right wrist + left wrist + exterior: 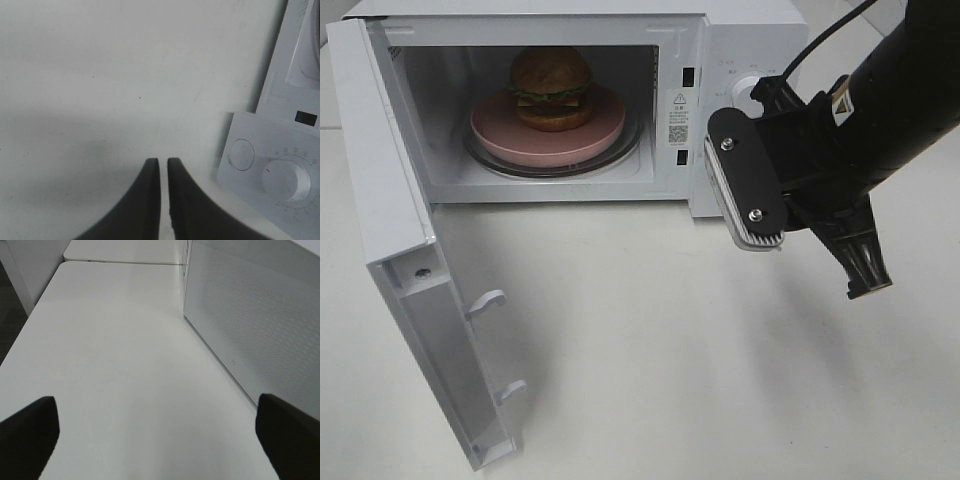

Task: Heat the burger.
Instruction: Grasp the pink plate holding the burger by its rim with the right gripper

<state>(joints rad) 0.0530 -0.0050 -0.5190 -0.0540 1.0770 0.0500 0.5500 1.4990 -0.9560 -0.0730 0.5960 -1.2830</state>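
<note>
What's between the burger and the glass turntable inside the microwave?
A round pink plate. The burger sits on it, and it sits on the glass turntable, as the exterior high view shows.

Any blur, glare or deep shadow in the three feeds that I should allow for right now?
Exterior high: sharp; the burger sits dim but readable in the shaded microwave cavity, no glare. Left wrist: evenly lit, the open jaws only blurred dark shapes. Right wrist: soft overall, nearly closed jaws out of focus, dial markings smeared.

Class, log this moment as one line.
burger: on pink plate inside microwave | microwave door: open | left gripper: open, empty | right gripper: nearly shut, empty
</note>
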